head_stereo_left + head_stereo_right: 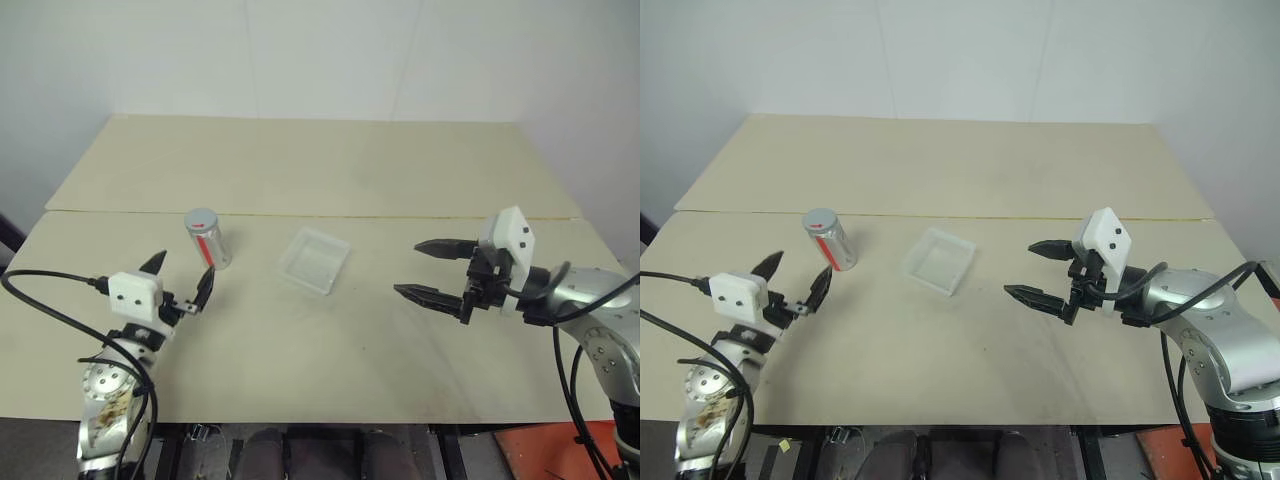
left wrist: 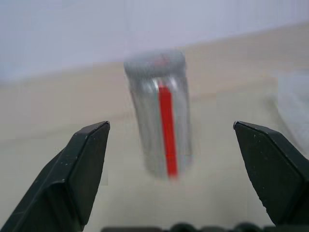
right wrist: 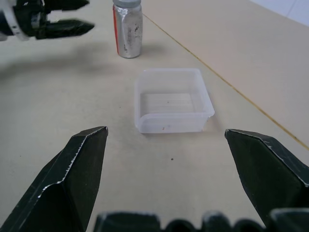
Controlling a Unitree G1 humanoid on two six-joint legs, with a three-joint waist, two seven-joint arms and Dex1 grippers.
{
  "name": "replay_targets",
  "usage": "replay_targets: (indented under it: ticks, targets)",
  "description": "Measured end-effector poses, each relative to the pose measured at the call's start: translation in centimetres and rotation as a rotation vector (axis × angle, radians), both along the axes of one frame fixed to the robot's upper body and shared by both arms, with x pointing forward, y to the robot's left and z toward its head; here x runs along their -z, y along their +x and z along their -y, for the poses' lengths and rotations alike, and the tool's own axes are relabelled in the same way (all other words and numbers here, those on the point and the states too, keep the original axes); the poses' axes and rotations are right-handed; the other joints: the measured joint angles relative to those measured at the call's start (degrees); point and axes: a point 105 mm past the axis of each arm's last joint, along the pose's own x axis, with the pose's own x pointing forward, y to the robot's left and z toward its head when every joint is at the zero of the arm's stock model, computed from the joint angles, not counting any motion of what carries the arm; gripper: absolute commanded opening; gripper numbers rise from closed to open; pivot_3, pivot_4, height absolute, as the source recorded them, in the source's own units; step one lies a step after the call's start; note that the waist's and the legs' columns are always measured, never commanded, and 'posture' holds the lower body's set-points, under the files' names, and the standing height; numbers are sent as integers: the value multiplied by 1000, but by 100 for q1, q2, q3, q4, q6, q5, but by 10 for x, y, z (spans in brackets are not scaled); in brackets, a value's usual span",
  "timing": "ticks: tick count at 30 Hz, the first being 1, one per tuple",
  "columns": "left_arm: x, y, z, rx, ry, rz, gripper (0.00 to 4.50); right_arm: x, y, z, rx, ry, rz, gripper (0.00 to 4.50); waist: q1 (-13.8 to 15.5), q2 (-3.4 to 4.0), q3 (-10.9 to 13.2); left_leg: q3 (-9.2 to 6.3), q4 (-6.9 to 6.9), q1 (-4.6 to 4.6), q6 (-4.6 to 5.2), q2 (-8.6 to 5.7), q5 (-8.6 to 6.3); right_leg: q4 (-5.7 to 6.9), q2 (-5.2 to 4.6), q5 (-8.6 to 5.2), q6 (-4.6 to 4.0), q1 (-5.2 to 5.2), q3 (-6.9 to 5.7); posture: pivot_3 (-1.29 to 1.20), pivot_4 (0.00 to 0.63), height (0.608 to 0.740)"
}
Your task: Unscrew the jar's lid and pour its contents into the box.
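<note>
The jar is a silvery cylinder with a red stripe, standing upright on the table's left part. Its grey lid sits on top, and the contents are hidden inside. My left gripper is open just in front of the jar, fingers pointing at it without touching; in the left wrist view the jar stands centred beyond the two fingers. The box, a clear shallow tray, lies empty at mid-table. My right gripper hovers open to the right of the box, pointing at it.
The beige table has a seam across it behind the jar and box, and a white wall stands beyond the far edge. Black cables hang by both arms near the table's front corners.
</note>
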Motion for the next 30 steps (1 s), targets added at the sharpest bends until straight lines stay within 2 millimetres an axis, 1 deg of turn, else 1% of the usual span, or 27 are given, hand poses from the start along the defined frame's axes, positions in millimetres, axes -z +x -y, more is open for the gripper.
replay_targets:
  ticks: [4, 8, 12, 17, 22, 30]
  targets:
    - [-9, 10, 5, -61, -23, 55, 4471, -3, 1, -1, -4, 0, 12, 4500, -13, 0, 0, 0, 0, 1, 1, 0, 0, 3, 2, 0, 1, -1, 0, 0, 150, 740]
    - [-2, 16, 7, -82, -11, 30, 4471, -12, 2, -3, -15, 11, 37, 4500, -11, 0, 0, 0, 0, 2, 1, 1, 0, 1, 6, 0, 1, 0, 0, 0, 150, 740]
    - [4, 20, 4, -118, -13, 7, 4471, -18, 0, -5, -25, 51, 45, 4500, -3, 0, 0, 0, 0, -2, 1, 1, 0, -1, 5, 1, 2, -1, -1, 0, 150, 740]
    - [-1, 33, 3, -132, -52, 3, 4471, -21, -5, -7, -34, 81, 48, 4500, 9, 0, 0, -2, 3, -4, 1, -1, 0, -1, 4, 2, 3, 0, -3, 0, 150, 740]
    - [-8, 47, 12, -104, -73, -4, 4471, -24, -9, -9, -46, 102, 52, 4500, 2, 0, 0, -2, 3, -4, 1, -1, 0, -1, 6, 2, 5, 0, -3, 0, 150, 740]
    - [5, 66, 12, -179, -69, -46, 4471, -25, -10, -10, -43, 114, 51, 4500, 1, -1, 0, -3, 4, -5, 1, -4, 0, -1, 6, 2, 5, -1, -4, 0, 150, 740]
